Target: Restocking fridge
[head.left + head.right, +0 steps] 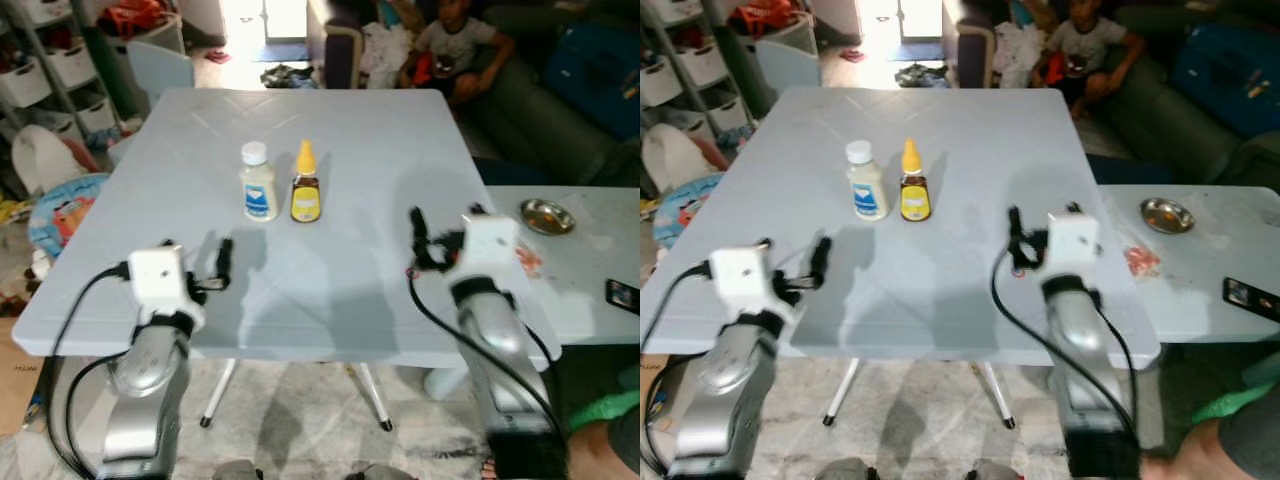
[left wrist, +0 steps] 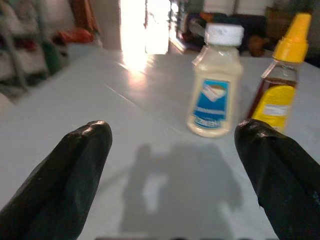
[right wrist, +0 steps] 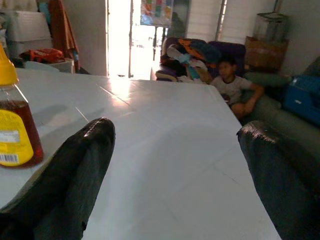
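white-capped bottle [image 1: 258,182] and yellow-capped bottle [image 1: 306,184] upright, side by side, mid-table [image 1: 340,130]. left claw [image 1: 205,265] over near left part of table, fingers spread, empty. right claw [image 1: 440,235] over near right part, fingers spread, empty. small metal dish [image 1: 547,215] on adjoining table to right.

Metal dish [image 1: 547,215], phone [image 1: 622,294], seated person [image 1: 455,45].

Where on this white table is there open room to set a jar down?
The table is bare between the left gripper and right gripper, in front of the mayonnaise bottle and honey bottle. The far half behind them is bare too. It is crowded only where those bottles stand side by side.
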You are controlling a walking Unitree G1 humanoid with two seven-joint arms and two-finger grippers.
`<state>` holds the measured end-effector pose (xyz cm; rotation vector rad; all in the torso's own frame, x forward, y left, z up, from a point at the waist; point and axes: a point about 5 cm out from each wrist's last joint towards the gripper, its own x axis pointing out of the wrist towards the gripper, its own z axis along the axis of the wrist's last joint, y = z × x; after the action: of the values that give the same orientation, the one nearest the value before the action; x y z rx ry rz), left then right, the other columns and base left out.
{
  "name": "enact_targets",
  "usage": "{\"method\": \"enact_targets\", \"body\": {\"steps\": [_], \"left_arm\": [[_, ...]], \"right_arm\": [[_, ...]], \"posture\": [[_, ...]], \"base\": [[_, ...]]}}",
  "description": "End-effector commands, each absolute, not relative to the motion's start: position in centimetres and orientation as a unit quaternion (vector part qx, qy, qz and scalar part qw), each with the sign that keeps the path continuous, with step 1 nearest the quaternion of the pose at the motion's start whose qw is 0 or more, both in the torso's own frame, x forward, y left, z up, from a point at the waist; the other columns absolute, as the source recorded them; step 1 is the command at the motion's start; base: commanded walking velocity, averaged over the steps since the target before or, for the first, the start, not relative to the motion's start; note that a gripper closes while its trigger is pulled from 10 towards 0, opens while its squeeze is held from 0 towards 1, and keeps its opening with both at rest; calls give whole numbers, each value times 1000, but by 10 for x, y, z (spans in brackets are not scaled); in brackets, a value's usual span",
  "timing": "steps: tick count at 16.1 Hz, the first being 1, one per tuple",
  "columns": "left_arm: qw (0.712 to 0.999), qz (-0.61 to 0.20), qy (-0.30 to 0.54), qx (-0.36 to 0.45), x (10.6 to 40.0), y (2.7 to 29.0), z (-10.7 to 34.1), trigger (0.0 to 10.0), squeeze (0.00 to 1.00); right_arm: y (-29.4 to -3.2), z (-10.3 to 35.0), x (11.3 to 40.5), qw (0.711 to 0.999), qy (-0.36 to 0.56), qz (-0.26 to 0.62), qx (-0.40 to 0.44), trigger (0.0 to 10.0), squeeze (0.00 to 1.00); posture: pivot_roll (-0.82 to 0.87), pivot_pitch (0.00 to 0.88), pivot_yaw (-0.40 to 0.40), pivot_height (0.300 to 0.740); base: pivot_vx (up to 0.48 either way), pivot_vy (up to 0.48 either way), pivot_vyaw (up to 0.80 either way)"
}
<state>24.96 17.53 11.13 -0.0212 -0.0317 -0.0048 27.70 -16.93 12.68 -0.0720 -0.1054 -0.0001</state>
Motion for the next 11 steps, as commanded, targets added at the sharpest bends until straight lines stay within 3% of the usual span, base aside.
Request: {"method": "enact_targets", "body": {"steps": [1,4,11], "left_arm": [[999,5,-35,1,250,177,119,10000,0],[999,-14,-35,-9,248,176,116,10000,0],[999,-22,-35,-10,249,174,116,10000,0]], "right_arm": [[-171,132,276,997,-59,-6,-40,10000,0],[-175,126,252,998,-40,-24,-46,10000,0],[-174,125,251,997,-38,-29,-56,10000,0]], "posture": [[39,0,1,740],[2,0,37,740],[0,0,42,740]], "base": [[0,0,0],[0,0,0],[0,0,0]]}}
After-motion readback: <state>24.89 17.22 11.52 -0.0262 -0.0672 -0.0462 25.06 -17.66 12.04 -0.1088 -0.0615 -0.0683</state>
